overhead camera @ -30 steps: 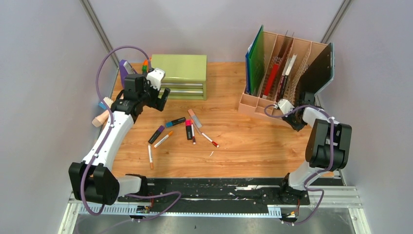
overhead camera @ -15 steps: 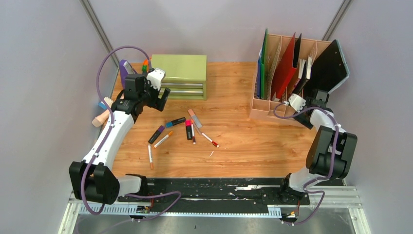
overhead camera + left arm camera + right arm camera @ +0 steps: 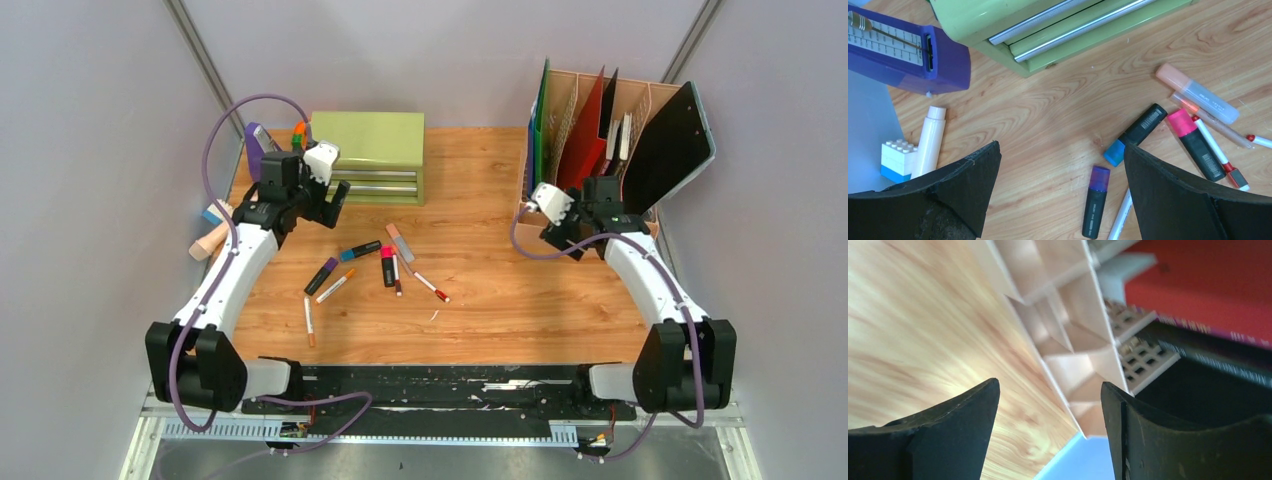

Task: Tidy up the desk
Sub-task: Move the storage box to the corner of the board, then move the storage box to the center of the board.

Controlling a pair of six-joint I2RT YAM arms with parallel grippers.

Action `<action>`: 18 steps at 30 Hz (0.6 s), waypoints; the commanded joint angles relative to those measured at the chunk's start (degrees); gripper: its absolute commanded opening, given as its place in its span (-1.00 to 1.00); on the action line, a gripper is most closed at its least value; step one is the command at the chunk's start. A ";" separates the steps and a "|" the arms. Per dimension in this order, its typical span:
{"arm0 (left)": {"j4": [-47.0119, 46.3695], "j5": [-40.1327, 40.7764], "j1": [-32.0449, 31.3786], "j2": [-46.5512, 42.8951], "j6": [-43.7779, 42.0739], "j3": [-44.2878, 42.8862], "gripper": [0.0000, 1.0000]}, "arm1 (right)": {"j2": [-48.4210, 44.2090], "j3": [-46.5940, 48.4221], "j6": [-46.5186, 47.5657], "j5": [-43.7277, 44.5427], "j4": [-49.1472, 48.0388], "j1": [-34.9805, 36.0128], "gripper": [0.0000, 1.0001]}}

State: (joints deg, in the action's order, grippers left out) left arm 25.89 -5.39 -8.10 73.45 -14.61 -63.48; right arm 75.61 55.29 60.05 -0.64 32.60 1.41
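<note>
1. Little writing can be read. The pale orange highlighter (image 3: pixel 1198 95) has small print on its clear cap, and the pink-capped highlighter (image 3: pixel 1195 140) and blue-capped highlighter (image 3: pixel 1135 135) have barcode-style labels, all too small to make out. The lettering on the dark spine beside the red folder (image 3: pixel 1208 285) is blurred.
2. The desk (image 3: pixel 500 290) is orange-brown wood grain with a black rail (image 3: pixel 450 385) along its near edge. It spans the whole workspace beneath both my arms.
3. My left gripper (image 3: pixel 1060 155) is spread wide and empty, hovering over the scattered markers near the green drawer chest (image 3: pixel 368 140).
4. My right gripper (image 3: pixel 1050 387) has its jaws apart with nothing between them, just beside the wooden file organizer (image 3: pixel 1068 305).
5. The left wrist view shows the scale on the purple metronome (image 3: pixel 908 55), the white-and-blue toy brick (image 3: pixel 895 157) and the white tube (image 3: pixel 930 140) touching it.
6. The overhead view shows the dark board (image 3: pixel 670 145) leaning at the organizer's right end.
</note>
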 commanded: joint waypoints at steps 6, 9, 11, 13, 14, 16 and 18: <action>-4.05 2.98 3.63 3.40 6.03 -4.68 1.00 | 2.44 13.71 -22.16 -17.68 5.98 16.87 0.75; -6.31 0.30 6.97 5.78 9.88 -6.42 1.00 | 8.28 19.09 -25.90 -18.80 1.79 21.79 0.81; -6.81 -2.28 10.00 7.65 12.16 -8.26 1.00 | 12.56 23.49 -28.65 -18.32 -1.29 24.34 0.83; -7.13 -4.22 12.17 9.43 13.62 -10.15 1.00 | 17.65 28.78 -31.92 -17.79 -3.35 26.01 0.84; -7.62 -4.56 12.38 9.91 13.94 -11.24 1.00 | 20.55 31.49 -33.67 -17.40 -3.85 26.41 0.85; -9.18 -5.00 12.58 11.16 14.29 -12.21 1.00 | 26.22 37.81 -37.37 -16.49 -4.46 26.89 0.85; -10.46 -5.14 12.60 13.06 16.19 -13.48 1.00 | 31.44 44.48 -40.33 -15.91 -4.63 26.94 0.86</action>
State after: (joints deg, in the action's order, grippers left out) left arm 20.23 -7.60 4.58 84.73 -2.83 -73.17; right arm 99.98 89.25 29.21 -16.84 32.18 28.36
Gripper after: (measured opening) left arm 0.999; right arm 0.924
